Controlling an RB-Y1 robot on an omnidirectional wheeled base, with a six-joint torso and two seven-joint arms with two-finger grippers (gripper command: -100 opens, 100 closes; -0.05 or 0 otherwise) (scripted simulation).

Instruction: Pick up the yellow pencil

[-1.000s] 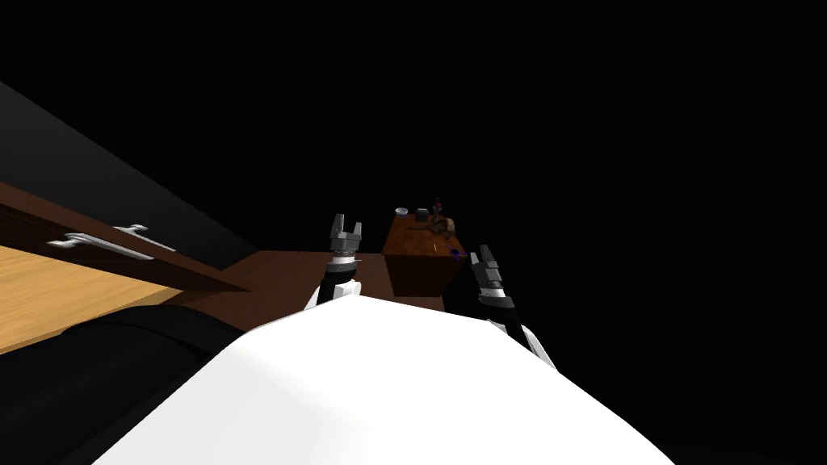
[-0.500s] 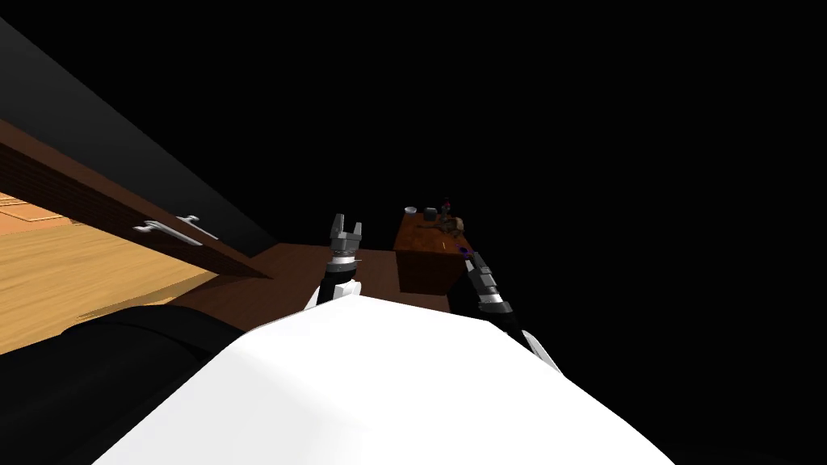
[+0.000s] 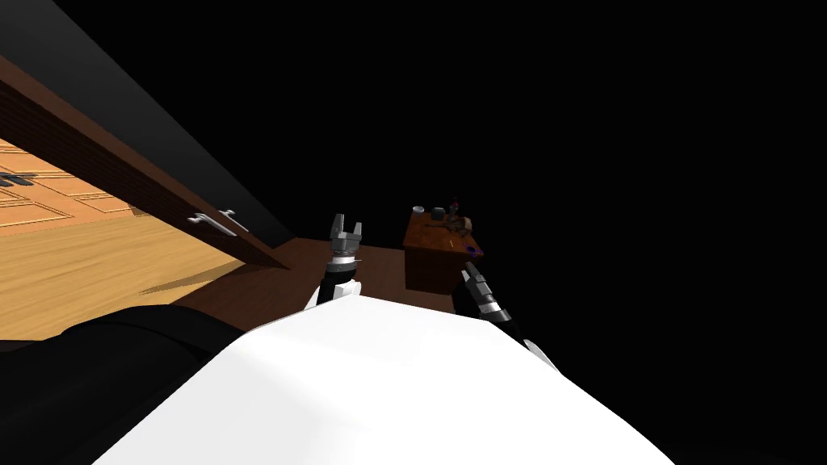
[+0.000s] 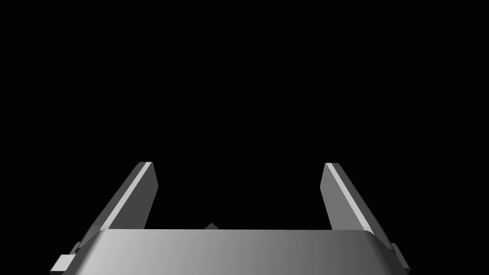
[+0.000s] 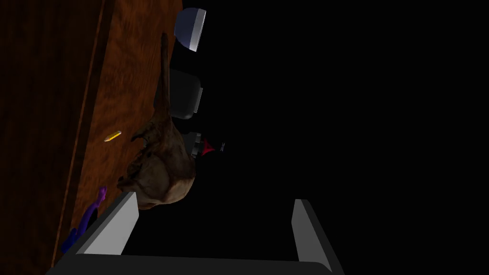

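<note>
The yellow pencil (image 5: 112,136) lies flat on the brown wooden table top (image 5: 124,71), close to its front edge. My right gripper (image 5: 213,200) is open and empty, short of the pencil and close to the front corner of the table. In the head view the right gripper (image 3: 469,270) hangs just before the small table (image 3: 432,262). The left gripper (image 3: 347,227) is raised to the left of the table, and in its wrist view it (image 4: 239,164) stands open with nothing between its fingers.
A brown animal figure (image 5: 162,162) lies beside the pencil, with a purple object (image 5: 88,217) near the table corner. Behind stand a dark cup (image 5: 186,98), a grey bowl (image 5: 191,28) and a red and black item (image 5: 206,147). At the left are a dark brown panel with handles (image 3: 214,219) and a light wood floor (image 3: 81,266).
My view has swung, so the handled panel and the floor have spread at the left and the table has slid right. My right gripper has dropped lower, in front of the table.
</note>
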